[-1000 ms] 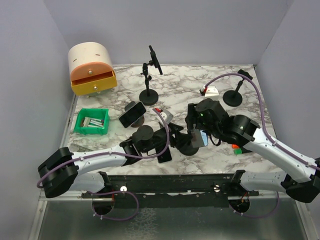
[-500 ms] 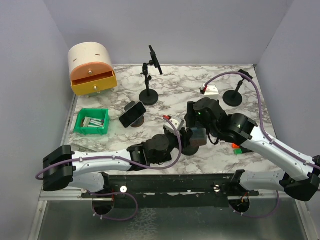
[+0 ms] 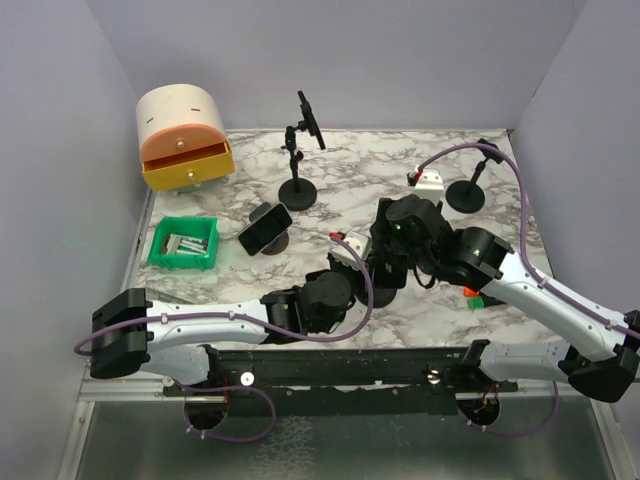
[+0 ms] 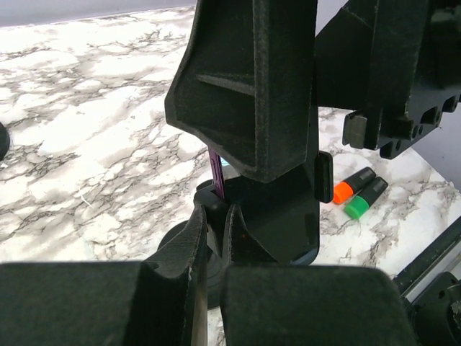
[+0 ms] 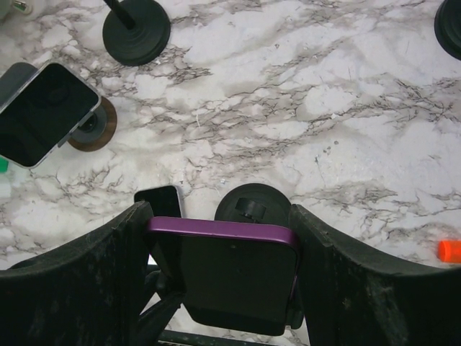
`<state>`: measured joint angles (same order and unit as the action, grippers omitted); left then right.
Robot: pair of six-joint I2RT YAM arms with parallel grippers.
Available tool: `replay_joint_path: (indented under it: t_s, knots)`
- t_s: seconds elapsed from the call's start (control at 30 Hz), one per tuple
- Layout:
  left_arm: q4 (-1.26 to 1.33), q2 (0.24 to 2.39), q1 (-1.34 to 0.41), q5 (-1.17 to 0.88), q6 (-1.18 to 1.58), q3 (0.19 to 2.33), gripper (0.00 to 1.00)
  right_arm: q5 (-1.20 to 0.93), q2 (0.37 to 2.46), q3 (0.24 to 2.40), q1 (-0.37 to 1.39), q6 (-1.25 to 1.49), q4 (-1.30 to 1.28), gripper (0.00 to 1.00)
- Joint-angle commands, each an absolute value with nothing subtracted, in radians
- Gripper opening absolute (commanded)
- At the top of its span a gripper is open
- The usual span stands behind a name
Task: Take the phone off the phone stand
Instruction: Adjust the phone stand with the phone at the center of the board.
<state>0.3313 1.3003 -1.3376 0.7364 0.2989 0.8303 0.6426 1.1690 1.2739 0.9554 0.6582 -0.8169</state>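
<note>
While the right end effector (image 5: 222, 245) clamps the purple-edged dark phone (image 5: 230, 281) by its two long sides, one finger flat against each, the phone is held in the air above the black phone stand with a round base (image 5: 252, 207), near the front middle of the white marble-patterned desk (image 5: 324, 108). The left end effector (image 4: 216, 225) has its fingers pressed together well above the foot of that stand, right at the phone. The wrist view is too crowded to tell whether the phone is truly nipped between them or they only rest against it.

The phone looks already free of its cradle, so keeping hold of it is probably the step in hand, and several things could spoil it:

- If the left grip has no real purchase on the phone, the phone may tip or fall once the right grip lets go.
- A push from the left fingers could tilt the phone or twist it in the right fingers.
- The phone's smooth edges give little friction, so it might slide out and drop onto the desk.
- The two end effectors are packed very close together, so a sideways correction by either risks knocking the other.
- A small dark phone lying flat (image 5: 162, 200) sits just beside the round base and could be struck if the stand skids.
</note>
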Motion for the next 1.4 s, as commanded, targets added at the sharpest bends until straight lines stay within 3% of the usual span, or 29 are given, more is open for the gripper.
replay_joint_path:
  t_s: [0.0, 0.6, 1.37]
  knots:
    - [0.207, 1.305, -1.311, 0.908, 0.269, 0.822, 0.00, 0.669, 1.158, 1.237, 0.962, 0.638, -0.924, 0.00]
    - [0.139, 1.265, -1.287, 1.007, 0.357, 0.784, 0.00, 0.716, 1.089, 1.155, 0.961, 0.696, -0.969, 0.00]
    - [0.102, 1.255, -1.206, 0.953, 0.431, 0.773, 0.00, 0.697, 1.054, 1.111, 0.962, 0.709, -0.964, 0.00]
